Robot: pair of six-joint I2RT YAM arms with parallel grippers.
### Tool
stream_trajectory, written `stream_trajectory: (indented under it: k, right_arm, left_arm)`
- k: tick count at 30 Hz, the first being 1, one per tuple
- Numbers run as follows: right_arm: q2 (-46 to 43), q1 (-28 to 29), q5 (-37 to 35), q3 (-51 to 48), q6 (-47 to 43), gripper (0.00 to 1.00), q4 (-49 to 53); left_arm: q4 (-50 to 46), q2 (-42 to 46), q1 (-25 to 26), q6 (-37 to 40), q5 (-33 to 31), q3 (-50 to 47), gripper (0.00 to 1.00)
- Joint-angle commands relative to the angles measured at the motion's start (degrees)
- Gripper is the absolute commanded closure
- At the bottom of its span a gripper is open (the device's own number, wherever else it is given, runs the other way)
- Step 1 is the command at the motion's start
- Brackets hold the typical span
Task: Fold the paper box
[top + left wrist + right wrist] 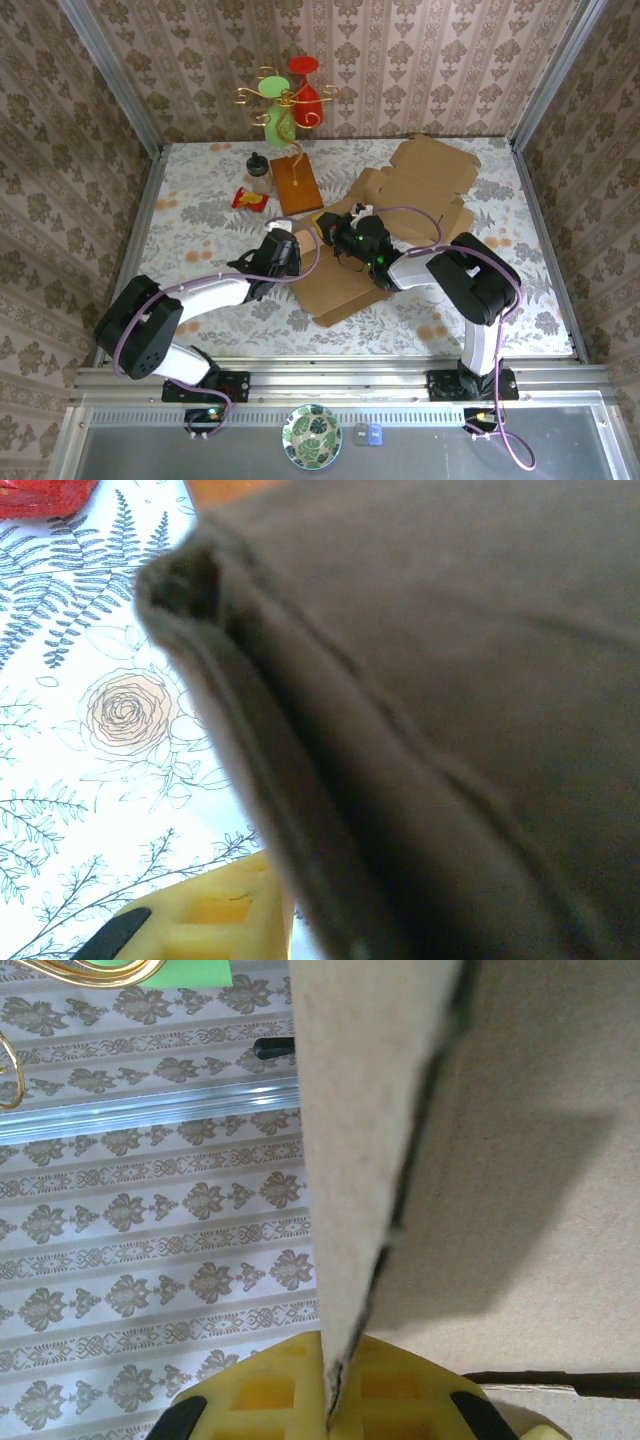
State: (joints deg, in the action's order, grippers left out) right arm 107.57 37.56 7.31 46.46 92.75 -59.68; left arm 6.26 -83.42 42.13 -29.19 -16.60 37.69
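Observation:
The paper box point(430, 175) is a brown cardboard sheet lying partly unfolded across the middle and back right of the table. Both arms meet at its near left part. My right gripper point(338, 232) is shut on a raised flap; in the right wrist view the flap's edge point(370, 1110) runs straight down into the closed yellow pads point(260, 1400). My left gripper point(298, 243) is at the box's left edge. In the left wrist view a folded cardboard wall point(420, 730) stands beside one yellow finger point(210, 912) and hides the other finger.
Behind the box stand a brown wooden block point(296, 183), a small bottle point(259, 172), a red packet point(249, 199) and a gold wire stand with green and red wine glasses. Patterned walls and metal posts close in the table. A bowl point(311, 437) sits below the near rail.

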Motion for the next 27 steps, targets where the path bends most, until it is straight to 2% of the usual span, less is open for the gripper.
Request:
stream_trajectory:
  k: [1,14,18,19,21,25,27]
  right_arm:
    - [1.76,1.02,0.16,-1.46,0.14,1.0,1.96]
    - [1.76,1.11,0.03,-1.46,1.28,1.0,1.73]
    - [0.84,1.11,0.07,-1.12,1.42,1.0,2.96]
    - [0.02,1.11,0.06,-1.02,1.15,1.0,4.31]
    - [-1.92,1.07,-0.31,-0.97,0.44,0.92,7.36]
    - [-6.51,0.35,-0.51,-1.29,0.11,0.57,14.04]
    - [-8.9,-0.56,0.27,-1.03,-0.44,0.43,17.82]
  left_arm:
    - [0.05,-2.13,1.25,-4.43,-2.17,2.32,0.75]
    - [-3.38,-6.04,2.95,-10.26,-8.16,5.94,0.84]
    - [-5.31,-6.17,3.57,-11.23,-11.15,6.56,0.94]
    - [-5.91,-5.91,3.83,-11.11,-12.4,6.56,0.99]
    - [-7.6,-5.7,4.24,-11.15,-14.8,6.86,1.0]
    - [-7.88,-4.55,4.23,-9.26,-17.57,6.04,1.0]
    - [-6.25,-3.73,4.22,-7.38,-17.78,5.26,1.0]
